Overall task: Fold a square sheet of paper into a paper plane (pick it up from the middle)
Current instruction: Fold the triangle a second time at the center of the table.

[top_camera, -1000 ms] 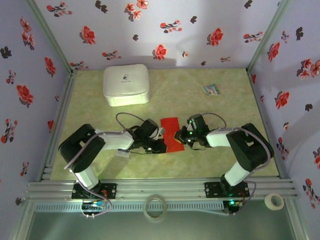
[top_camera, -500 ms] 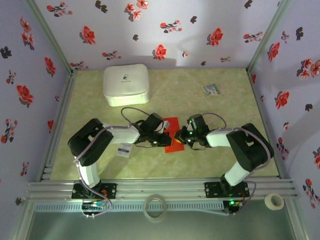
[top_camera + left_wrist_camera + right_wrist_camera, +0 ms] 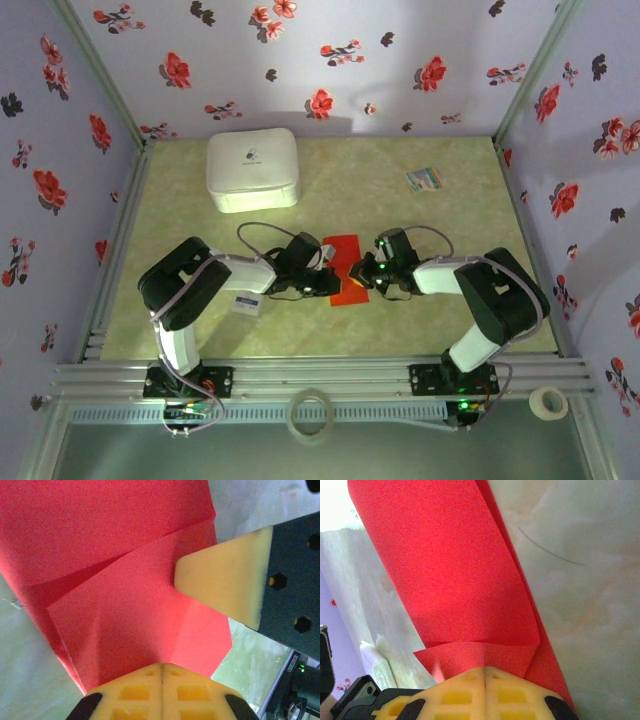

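Red paper is at the centre of the scene: the square sheet of paper (image 3: 342, 250) lies on the pale green desk (image 3: 340, 190), between the two arms and nearer to them than the white box (image 3: 252, 170). From above it looks like a narrow strip, so it is already partly folded.

The left hand (image 3: 162, 672) comes to the sheet from the left side. Its yellow fingertips are pressed together with no gap, and they touch the paper where several creases run toward them. The right hand (image 3: 485, 672) comes from the right, also closed. A curled layer of the paper stands up just in front of its tip, with a small flap below it. In the left wrist view one cream finger (image 3: 225, 585) of the right hand rests on the right edge of the sheet.

I cannot tell surely if each hand pinches a layer of paper or only presses on it.

A small white packet (image 3: 247, 303) lies beside the left arm, and a small multicoloured card (image 3: 423, 179) is near the far right of the desk, well apart from the sheet.
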`<state>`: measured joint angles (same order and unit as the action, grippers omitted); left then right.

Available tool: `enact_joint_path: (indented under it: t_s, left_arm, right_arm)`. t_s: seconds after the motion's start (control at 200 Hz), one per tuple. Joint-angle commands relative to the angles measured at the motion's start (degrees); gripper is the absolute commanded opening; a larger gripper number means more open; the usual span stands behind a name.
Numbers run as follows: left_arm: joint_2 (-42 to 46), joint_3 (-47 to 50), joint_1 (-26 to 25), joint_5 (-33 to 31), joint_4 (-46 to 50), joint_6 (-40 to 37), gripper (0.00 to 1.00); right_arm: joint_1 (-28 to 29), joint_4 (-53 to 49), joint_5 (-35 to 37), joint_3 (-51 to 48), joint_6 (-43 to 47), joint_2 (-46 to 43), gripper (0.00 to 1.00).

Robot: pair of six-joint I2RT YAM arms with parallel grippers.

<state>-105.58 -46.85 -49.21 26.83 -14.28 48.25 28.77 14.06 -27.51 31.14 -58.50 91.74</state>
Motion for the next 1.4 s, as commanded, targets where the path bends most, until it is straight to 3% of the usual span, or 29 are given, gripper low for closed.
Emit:
enact_joint_path:
  t_s: [0.0, 0.19, 0.35, 0.49, 0.88, 1.085, 1.395]
  left_arm:
    - [-2.1, 3.2, 0.1, -2.3, 4.2, 1.3, 0.00]
    - [-1.9, 3.3, 0.1, -2.3, 4.4, 1.3, 0.00]
    - [-1.9, 3.2, 0.1, -2.2, 4.4, 1.3, 0.00]
    - [-1.8, 3.1, 0.1, -2.2, 4.6, 1.2, 0.00]
    - [-3.0, 3.6, 0.1, -2.1, 5.0, 0.9, 0.00]
    - [-3.4, 4.0, 0.1, -1.9, 5.1, 0.6, 0.00]
    - [-2.9, 4.2, 0.1, -1.8, 5.1, 0.4, 0.00]
  right_arm:
    - [0.0, -6.3, 3.0, 1.1, 1.9, -1.6, 0.04]
    - [0.3, -4.8, 0.8, 2.3, 2.2, -4.1, 0.06]
    - [2.4, -1.6, -1.4, 2.7, 1.5, -1.0, 0.06]
    - [2.4, -4.2, 1.0, 3.0, 2.7, 2.3, 0.05]
    - [-4.4, -5.8, 0.1, 3.9, 5.1, 2.8, 0.05]
    - [-7.6, -10.5, 3.6, 5.3, 6.4, 2.5, 0.04]
    - [-7.8, -12.1, 3.2, 6.5, 7.7, -3.2, 0.06]
